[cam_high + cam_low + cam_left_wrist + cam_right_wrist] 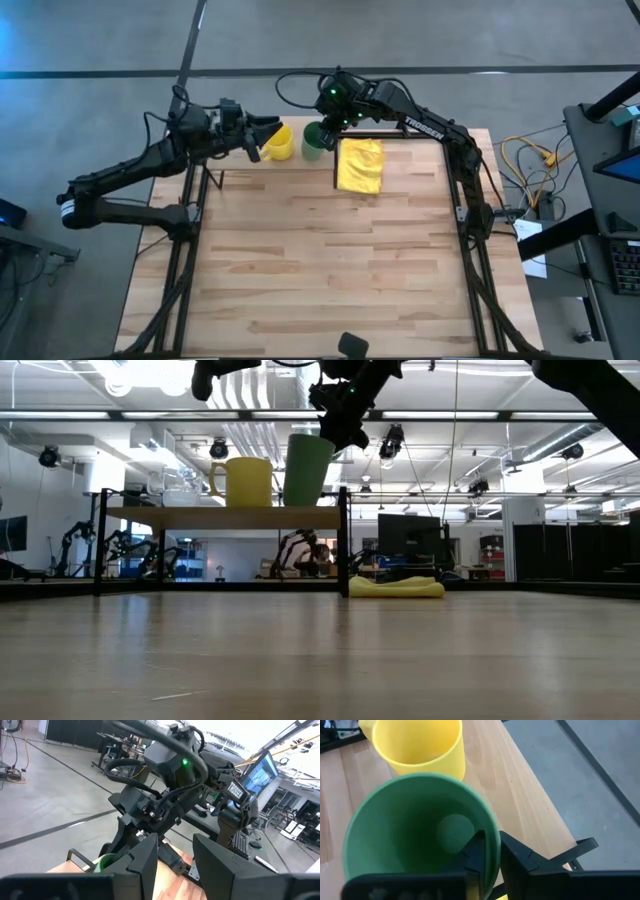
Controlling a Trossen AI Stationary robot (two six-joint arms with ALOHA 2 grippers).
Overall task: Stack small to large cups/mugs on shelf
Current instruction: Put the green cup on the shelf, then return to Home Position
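Observation:
The yellow mug [245, 482] stands upright on the shelf [225, 517] at the table's far edge, handle toward the left; it also shows in the high view [279, 142]. The green cup [307, 470] is just right of it, tilted, its base at the shelf board. My right gripper [490, 845] is shut on the green cup's rim, coming from above [328, 122]. My left gripper [175, 855] is open and empty, just left of the yellow mug [258, 138] and above it. I cannot make out the clear glass cup. My right gripper holds the green cup by its rim [492, 837], one finger inside the cup and one outside. The fingers come from above, slanting down from the table's right. The cup leans with its mouth toward the right; whether its base [297, 503] touches the shelf I cannot tell.
A folded yellow cloth [360, 165] lies on the tabletop just right of the shelf's black corner post [345, 540]. The wide plank tabletop [320, 260] stretches toward the near edge.

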